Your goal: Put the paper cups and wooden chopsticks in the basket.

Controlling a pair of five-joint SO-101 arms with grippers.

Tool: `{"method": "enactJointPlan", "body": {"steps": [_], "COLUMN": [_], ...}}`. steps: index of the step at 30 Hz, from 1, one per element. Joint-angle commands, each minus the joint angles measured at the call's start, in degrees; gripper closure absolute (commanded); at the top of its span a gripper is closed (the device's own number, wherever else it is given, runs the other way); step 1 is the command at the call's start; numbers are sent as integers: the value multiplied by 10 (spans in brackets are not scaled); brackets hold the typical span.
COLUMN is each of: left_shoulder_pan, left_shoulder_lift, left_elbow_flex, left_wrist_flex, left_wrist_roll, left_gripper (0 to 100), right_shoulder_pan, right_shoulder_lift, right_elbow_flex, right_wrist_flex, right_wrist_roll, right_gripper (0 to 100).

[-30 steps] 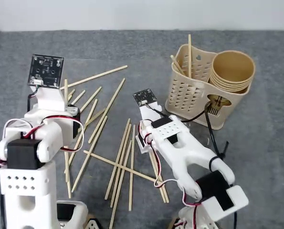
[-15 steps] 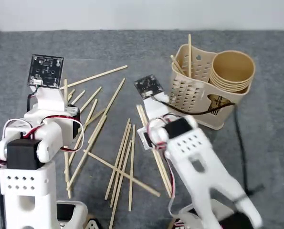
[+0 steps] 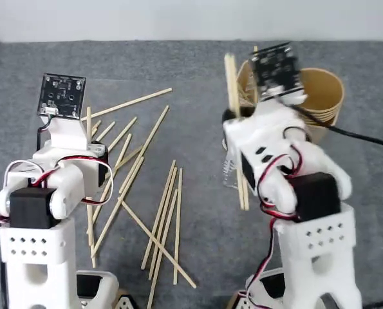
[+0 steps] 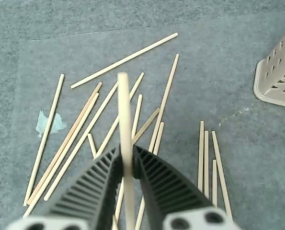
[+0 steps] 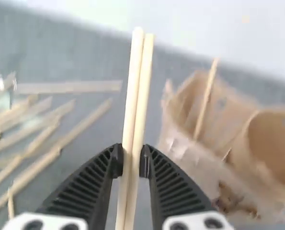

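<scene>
Many wooden chopsticks lie scattered on the grey mat. The beige basket stands at the back right with stacked paper cups in one compartment and a few chopsticks upright in the other. My right gripper is shut on a pair of chopsticks, held raised just left of the basket; the pair points steeply up in the high view. My left gripper is shut on a single chopstick, held raised over the pile at the left.
The basket's corner shows at the edge of the left wrist view. A small pale blue scrap lies on the mat among the sticks. Bare mat stretches between the pile and the basket.
The right arm has lifted a pair of chopsticks off the mat and swung up and back toward the basket. One loose stick near it shifted. The left arm has kept still.
</scene>
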Motion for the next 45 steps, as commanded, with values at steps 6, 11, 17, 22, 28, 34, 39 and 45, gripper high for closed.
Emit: {"method": "enactJointPlan", "body": {"steps": [6,11,17,22,28,34,39,45], "left_shoulder_pan": [1,4,4,4,4,4,4,19], "left_shoulder_lift": [-12,-12,-12,-12,-12,-12,-11,-7], "left_elbow_flex": [-4,-4,-4,-3,-3,-6,-42,-80], "left_wrist_flex": [-6,-6,-6,-6,-6,-5,-19,-64], "left_wrist_roll": [-4,-4,-4,-3,-2,-2,0,-3], "left_gripper": [988,988,988,988,988,988,988,988], "right_shoulder_pan": [57,81,119,118,122,121,117,102], "right_shoulder_lift": [-17,-16,-16,-15,22,18,-52,-145], "right_elbow_flex": [-37,24,193,326,346,347,351,357], "right_wrist_flex": [-247,-411,-645,-788,-820,-781,-626,-378], "right_wrist_roll": [6,7,13,78,84,81,63,-6], "right_gripper": [990,990,990,990,976,755,772,889]}}
